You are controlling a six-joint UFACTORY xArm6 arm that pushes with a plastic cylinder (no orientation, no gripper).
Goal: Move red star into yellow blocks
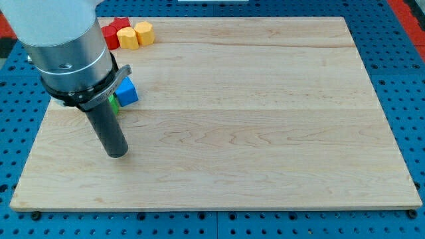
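The red star [120, 25] lies near the board's top left corner, touching two yellow blocks: one [128, 38] just below it and one [144, 32] to its right. Another red block [109, 36] sits to the left, partly hidden by the arm. My tip [117, 152] rests on the board at the view's left, well below these blocks. A blue block [127, 92] and a green block [114, 103] sit just above the tip, the green one mostly hidden behind the rod.
The wooden board [265, 133] lies on a blue perforated table. The arm's grey body [63, 46] covers the board's top left area and may hide other blocks.
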